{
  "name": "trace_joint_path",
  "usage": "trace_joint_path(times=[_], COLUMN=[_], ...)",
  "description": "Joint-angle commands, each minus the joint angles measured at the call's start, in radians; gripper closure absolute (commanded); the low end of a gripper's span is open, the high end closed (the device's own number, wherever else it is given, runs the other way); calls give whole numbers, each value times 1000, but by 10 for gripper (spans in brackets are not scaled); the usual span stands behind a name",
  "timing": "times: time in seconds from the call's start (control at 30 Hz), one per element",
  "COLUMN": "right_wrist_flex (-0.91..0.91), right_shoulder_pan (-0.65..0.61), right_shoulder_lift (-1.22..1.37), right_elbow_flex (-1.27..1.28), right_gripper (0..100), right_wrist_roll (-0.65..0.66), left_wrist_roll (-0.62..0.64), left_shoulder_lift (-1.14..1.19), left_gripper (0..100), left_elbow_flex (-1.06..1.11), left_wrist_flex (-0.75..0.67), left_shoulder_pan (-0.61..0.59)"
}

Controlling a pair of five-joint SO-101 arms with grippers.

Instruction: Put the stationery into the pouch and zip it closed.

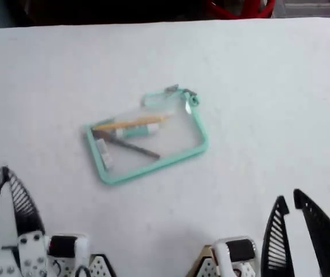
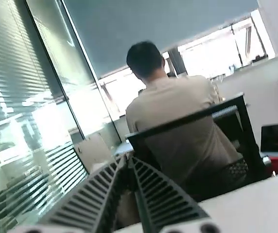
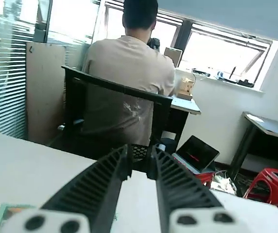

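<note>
A clear pouch with a mint-green border (image 1: 153,164) lies flat at the middle of the white table. Inside it I see a yellow pencil (image 1: 131,122), a dark pen (image 1: 131,147), a white-and-green marker (image 1: 137,131) and a small white eraser (image 1: 104,154). The zip pull (image 1: 191,99) sits at the pouch's far right corner; whether the zip is closed I cannot tell. My left gripper (image 1: 4,170) (image 2: 129,162) stands at the near left edge, shut and holding nothing. My right gripper (image 1: 289,201) (image 3: 139,158) is at the near right, slightly open and holding nothing. A pouch corner (image 3: 8,213) shows beside it.
Bare white table (image 1: 269,86) surrounds the pouch on all sides. The table's far edge runs along the top of the high view. Beyond the table stand an office chair (image 3: 114,97) and red stools (image 3: 270,184).
</note>
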Motion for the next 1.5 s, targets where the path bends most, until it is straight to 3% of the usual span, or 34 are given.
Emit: trace_joint_path(times=[0.0, 0.3, 0.5, 0.6, 0.77, 0.97, 1.13, 1.27, 1.33, 1.47], right_wrist_flex=[16, -19, -45, -104, -329, -723, -1087, -1305, -1339, -1221], right_shoulder_pan=[64, 74, 67, 70, 67, 74, 74, 65, 67, 76], right_shoulder_lift=[-44, -426, -435, -440, -440, -440, -440, -440, -435, -432], right_elbow_flex=[-21, 210, 493, 669, 947, 1327, 1676, 1912, 1972, 1967], right_gripper=[939, 937, 939, 939, 939, 936, 936, 936, 936, 938], right_wrist_roll=[-48, -46, 133, 147, 72, 71, 71, 66, 66, 69], left_wrist_roll=[11, 140, 176, 170, 170, 172, 173, 173, 172, 175], left_shoulder_lift=[-5, -5, -5, -5, -5, -4, -1, -1, -1, -1], left_gripper=[975, 975, 975, 975, 973, 972, 972, 973, 973, 973], left_elbow_flex=[12, 235, 471, 612, 898, 1186, 1181, 1181, 1181, 1181], left_wrist_flex=[21, 2, -187, -318, -586, -855, -818, -760, -707, -568], left_shoulder_pan=[-16, -21, -45, -99, -194, -165, -124, -22, 7, 8])
